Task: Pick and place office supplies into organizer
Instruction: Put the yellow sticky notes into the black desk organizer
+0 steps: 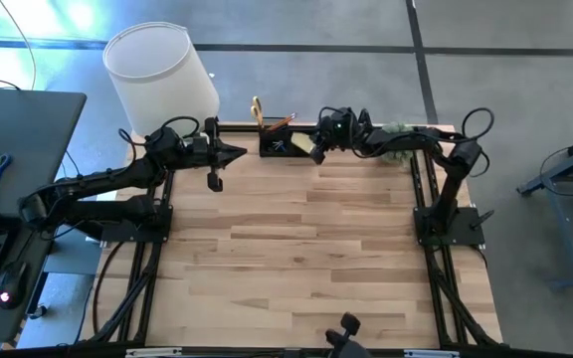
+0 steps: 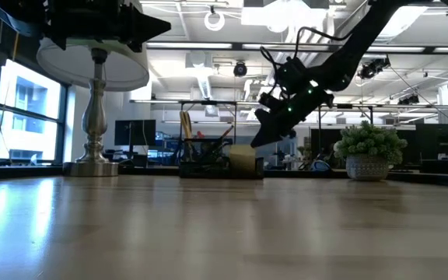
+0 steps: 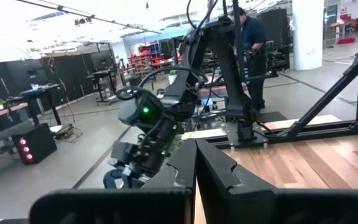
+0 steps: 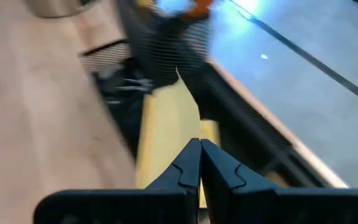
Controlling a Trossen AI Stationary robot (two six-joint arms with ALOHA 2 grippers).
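The black organizer (image 1: 285, 141) stands at the table's far edge, with pencils and an orange-handled thing upright in its taller cup (image 4: 166, 37). Small silvery clips lie in its lower tray (image 4: 114, 84). A yellow sticky-note pad (image 4: 166, 124) stands at the organizer's right end (image 2: 242, 161). My right gripper (image 4: 199, 146) is shut and slants down from the right, its tips right at the pad's upper part (image 1: 318, 147). My left gripper (image 1: 239, 152) hangs shut and level, left of the organizer and above the table. My right gripper has its shut fingertips (image 4: 191, 155) against or just over the yellow pad's upper edge (image 4: 194, 134), slanting down from the table's right. I cannot tell whether they touch it or pinch a sheet. The pad's lower end is down by the organizer.
A white-shaded lamp (image 1: 160, 75) stands at the far left corner and a potted plant (image 2: 372, 152) at the far right. The wide wooden tabletop (image 1: 296, 249) lies nearer. A side desk (image 1: 8, 149) with blue scissors is left of the table. A person (image 3: 250, 50) stands in the room beyond.
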